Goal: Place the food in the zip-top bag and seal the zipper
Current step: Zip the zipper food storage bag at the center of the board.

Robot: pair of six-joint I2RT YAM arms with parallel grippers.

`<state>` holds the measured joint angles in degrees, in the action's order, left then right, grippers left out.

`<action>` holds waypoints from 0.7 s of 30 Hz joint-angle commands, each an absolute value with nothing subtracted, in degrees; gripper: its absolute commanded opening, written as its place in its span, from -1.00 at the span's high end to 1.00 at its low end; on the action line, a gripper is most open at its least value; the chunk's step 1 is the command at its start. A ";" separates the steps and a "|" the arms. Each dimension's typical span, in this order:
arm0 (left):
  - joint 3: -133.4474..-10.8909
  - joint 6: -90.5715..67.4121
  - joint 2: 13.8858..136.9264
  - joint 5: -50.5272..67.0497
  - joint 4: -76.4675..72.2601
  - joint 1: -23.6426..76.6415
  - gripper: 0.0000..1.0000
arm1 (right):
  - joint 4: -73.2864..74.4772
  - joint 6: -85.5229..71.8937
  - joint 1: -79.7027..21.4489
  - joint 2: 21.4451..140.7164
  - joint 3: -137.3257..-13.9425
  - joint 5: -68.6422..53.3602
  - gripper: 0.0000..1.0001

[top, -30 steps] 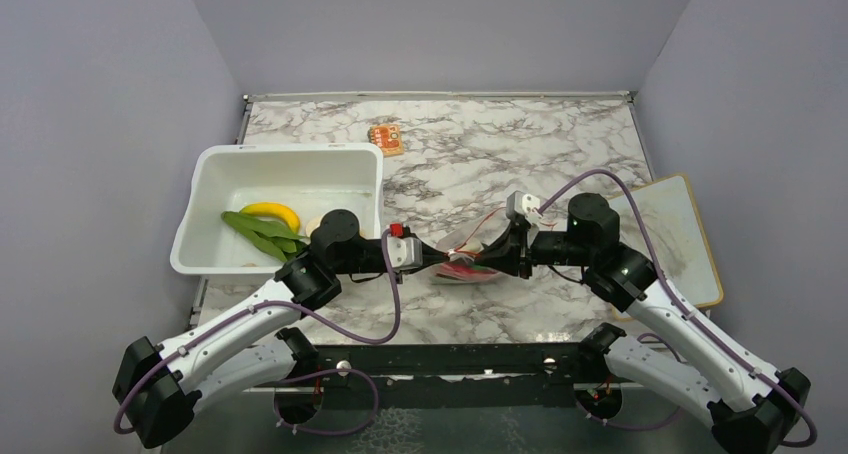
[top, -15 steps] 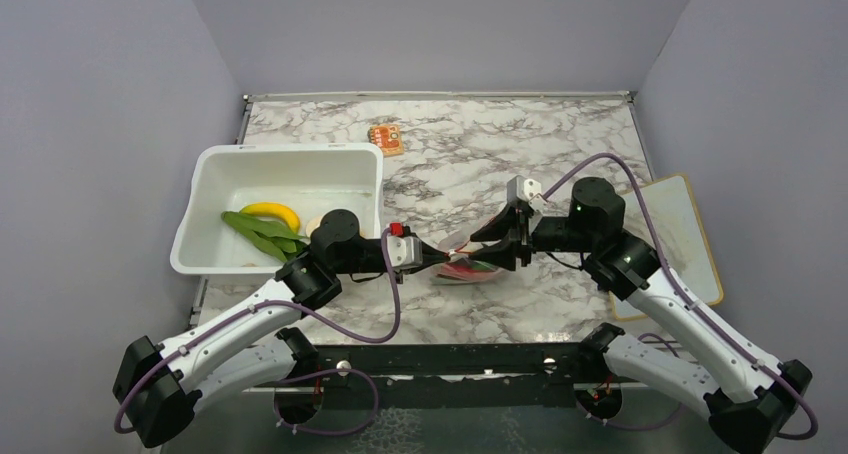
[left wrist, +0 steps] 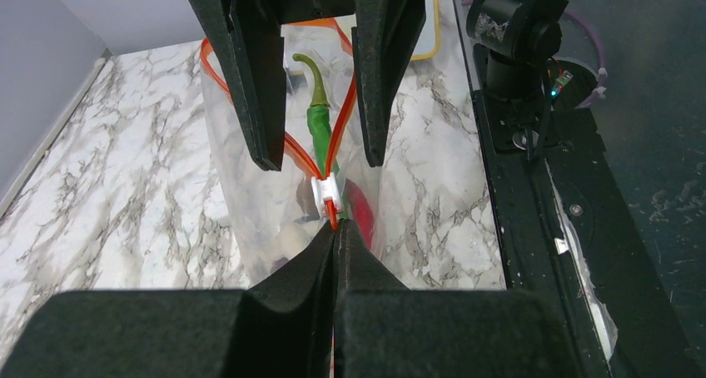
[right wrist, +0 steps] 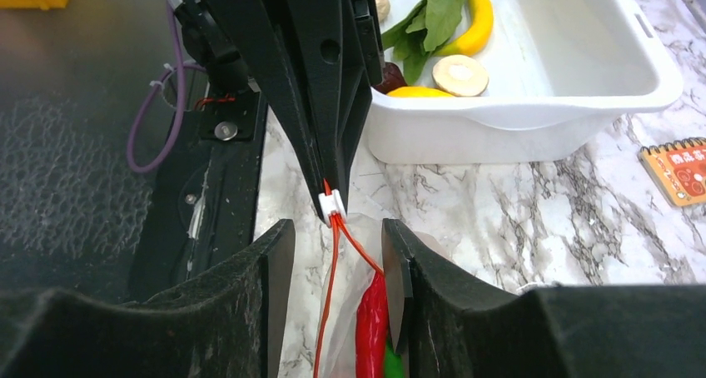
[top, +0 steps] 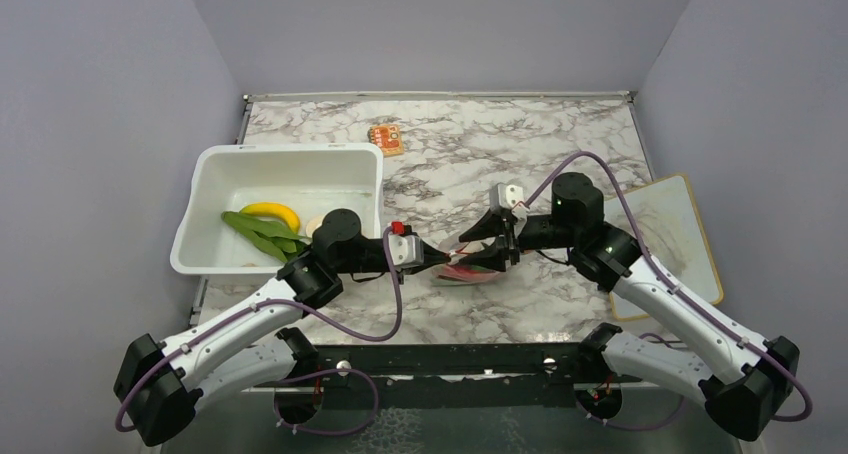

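The clear zip-top bag (top: pixel 468 268) lies at the table's middle between both grippers. It holds a red chilli (right wrist: pixel 370 328) and a green chilli (left wrist: pixel 319 126). My left gripper (left wrist: pixel 335 228) is shut on the bag's orange-red zipper end, just behind the white tab (left wrist: pixel 325 191). My right gripper (right wrist: pixel 337 236) is open, its fingers either side of the open zipper strips (right wrist: pixel 335 270), close to the tab (right wrist: pixel 332 202). The zipper stands parted into a V beyond the tab. A yellow banana (top: pixel 270 212) and green leaves (top: pixel 262 234) lie in the white tub (top: pixel 215 164).
The white tub stands left of the bag, with more toy food inside (right wrist: pixel 459 74). A small orange notebook (top: pixel 386 137) lies at the back. A white board (top: pixel 680 234) lies at the right edge.
My right gripper has opened and moved left along the bag toward the white tab. The left gripper has kept its hold.
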<state>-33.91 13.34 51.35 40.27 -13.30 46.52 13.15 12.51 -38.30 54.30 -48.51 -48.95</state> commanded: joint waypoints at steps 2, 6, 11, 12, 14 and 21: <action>-34.89 12.60 51.62 42.34 -15.03 46.49 1.00 | 10.37 16.11 -39.49 55.86 -49.57 -51.26 0.15; -35.06 12.49 51.83 42.35 -15.10 46.49 1.00 | 9.93 16.90 -39.98 56.99 -49.39 -50.57 0.21; -35.24 12.57 52.16 42.40 -15.03 46.49 1.00 | 9.84 17.77 -40.66 58.04 -49.50 -50.45 0.32; -35.23 12.62 52.13 42.45 -15.03 46.49 1.00 | 9.84 18.02 -40.81 58.13 -49.45 -50.45 0.34; -35.24 12.61 52.25 42.37 -15.03 46.48 1.00 | 9.83 18.50 -41.07 58.30 -49.40 -50.30 0.39; -35.33 12.49 51.97 42.13 -14.81 46.49 1.00 | 10.33 19.84 -41.66 58.44 -49.49 -50.70 0.96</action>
<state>-33.93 12.95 52.21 40.60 -13.26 46.46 11.53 18.33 -41.08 58.41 -48.49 -49.58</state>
